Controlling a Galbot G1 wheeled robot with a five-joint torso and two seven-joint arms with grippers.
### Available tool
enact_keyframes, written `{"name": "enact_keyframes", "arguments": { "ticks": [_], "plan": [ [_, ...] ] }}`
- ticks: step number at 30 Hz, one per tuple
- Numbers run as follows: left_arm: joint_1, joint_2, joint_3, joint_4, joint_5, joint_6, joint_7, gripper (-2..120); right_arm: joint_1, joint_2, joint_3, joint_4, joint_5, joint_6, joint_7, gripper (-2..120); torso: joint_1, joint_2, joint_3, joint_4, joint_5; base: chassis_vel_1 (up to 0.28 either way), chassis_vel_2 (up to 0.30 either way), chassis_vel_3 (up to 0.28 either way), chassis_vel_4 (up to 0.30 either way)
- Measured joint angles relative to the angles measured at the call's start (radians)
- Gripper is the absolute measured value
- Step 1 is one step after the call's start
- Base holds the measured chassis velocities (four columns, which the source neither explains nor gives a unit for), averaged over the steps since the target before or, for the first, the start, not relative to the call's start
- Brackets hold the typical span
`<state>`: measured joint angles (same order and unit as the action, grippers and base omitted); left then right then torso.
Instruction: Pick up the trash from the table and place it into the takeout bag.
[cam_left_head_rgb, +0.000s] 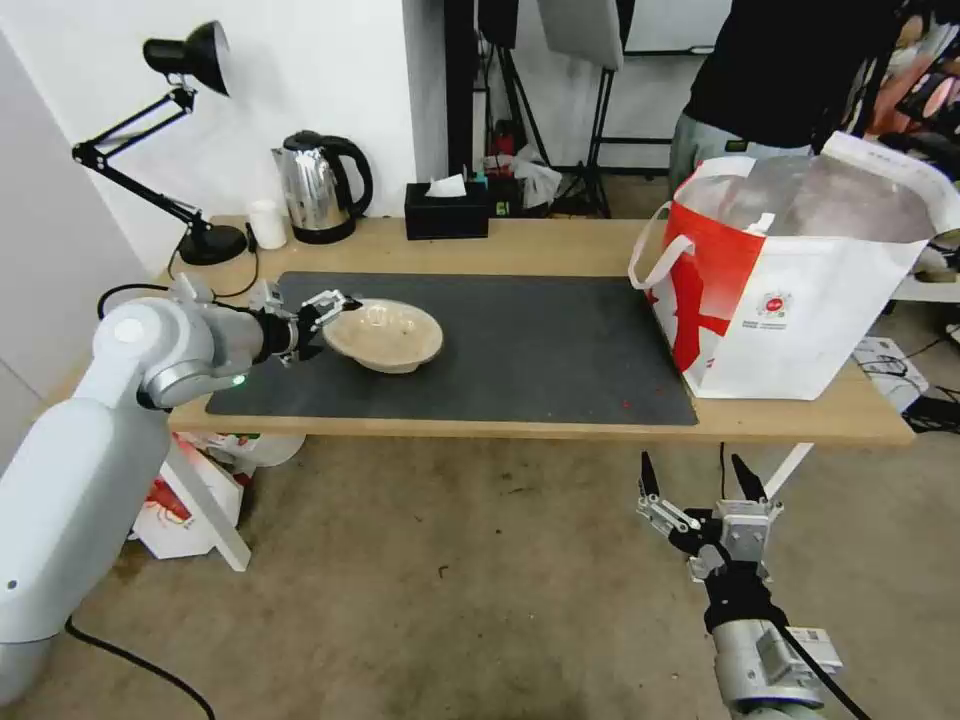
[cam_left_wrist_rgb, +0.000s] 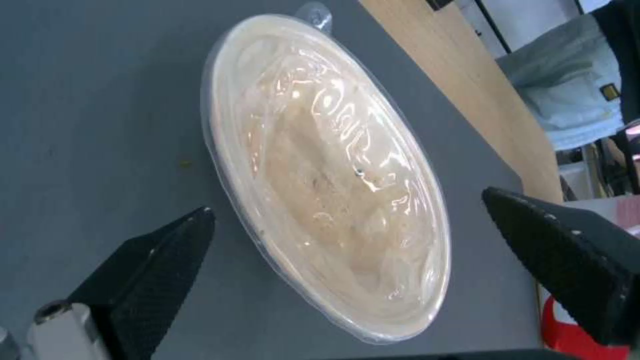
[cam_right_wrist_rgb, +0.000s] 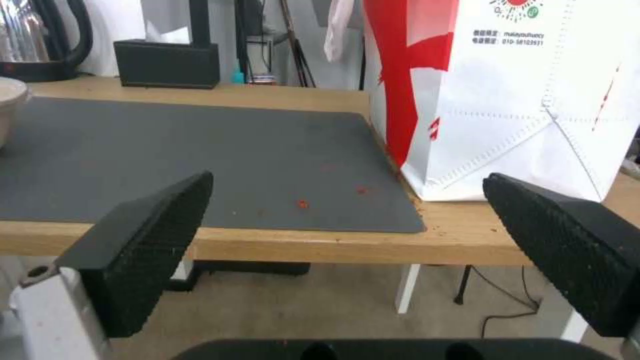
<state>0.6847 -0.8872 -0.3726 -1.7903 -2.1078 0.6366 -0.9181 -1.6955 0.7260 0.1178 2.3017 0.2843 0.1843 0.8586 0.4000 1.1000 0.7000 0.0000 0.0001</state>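
A shallow beige paper bowl (cam_left_head_rgb: 385, 335) with a glossy clear cover sits on the dark grey mat (cam_left_head_rgb: 520, 350) at the left of the table (cam_left_head_rgb: 560, 245). My left gripper (cam_left_head_rgb: 335, 303) is open at the bowl's left rim. In the left wrist view the bowl (cam_left_wrist_rgb: 327, 170) lies just ahead of the left gripper (cam_left_wrist_rgb: 348, 202), and its spread fingers (cam_left_wrist_rgb: 153, 265) are apart from it. The white and red takeout bag (cam_left_head_rgb: 790, 290) stands open at the table's right end. My right gripper (cam_left_head_rgb: 697, 475) is held open in front of the table's front edge, facing the bag (cam_right_wrist_rgb: 507, 100).
Along the table's back edge stand a black desk lamp (cam_left_head_rgb: 190, 130), a small white cup (cam_left_head_rgb: 267, 224), a steel kettle (cam_left_head_rgb: 320, 187) and a black tissue box (cam_left_head_rgb: 447, 210). Red crumbs (cam_left_head_rgb: 627, 405) dot the mat near the bag. A smaller red-and-white bag (cam_left_head_rgb: 185, 505) lies on the floor.
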Motion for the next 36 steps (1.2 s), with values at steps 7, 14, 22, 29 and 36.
{"name": "enact_keyframes", "arguments": {
  "ticks": [7, 14, 22, 29, 36],
  "plan": [
    [-0.014, -0.001, 0.014, 0.012, 0.000, 0.001, 0.001, 100, 0.000, 0.000, 0.000, 0.000, 0.000, 0.000, 0.000, 100, 0.000, 0.000, 0.000, 0.0000, -0.0001, 0.000, 0.000, 0.000, 0.000],
    [-0.021, -0.006, 0.029, 0.030, 0.001, 0.001, 0.002, 100, 0.000, 0.000, 0.000, 0.000, 0.000, 0.000, 0.000, 100, 0.000, 0.000, 0.000, -0.0001, -0.0002, 0.000, 0.000, 0.000, 0.000],
    [-0.030, -0.009, 0.036, 0.035, 0.002, 0.001, -0.001, 100, 0.000, 0.000, 0.000, 0.000, 0.000, 0.000, 0.000, 100, 0.000, 0.000, 0.000, 0.0000, -0.0001, 0.000, 0.000, 0.000, 0.000],
    [-0.025, -0.010, 0.038, 0.037, 0.002, 0.002, -0.006, 100, 0.000, 0.000, 0.000, 0.000, 0.000, 0.000, 0.000, 100, 0.000, 0.000, 0.000, 0.0000, -0.0001, 0.000, 0.000, 0.000, 0.000],
    [-0.013, -0.022, 0.032, 0.034, -0.006, 0.016, -0.034, 100, 0.000, 0.000, 0.000, 0.000, 0.000, 0.000, 0.000, 100, 0.000, 0.000, 0.000, 0.0000, -0.0001, 0.000, 0.000, 0.000, 0.000]
  ]
}}
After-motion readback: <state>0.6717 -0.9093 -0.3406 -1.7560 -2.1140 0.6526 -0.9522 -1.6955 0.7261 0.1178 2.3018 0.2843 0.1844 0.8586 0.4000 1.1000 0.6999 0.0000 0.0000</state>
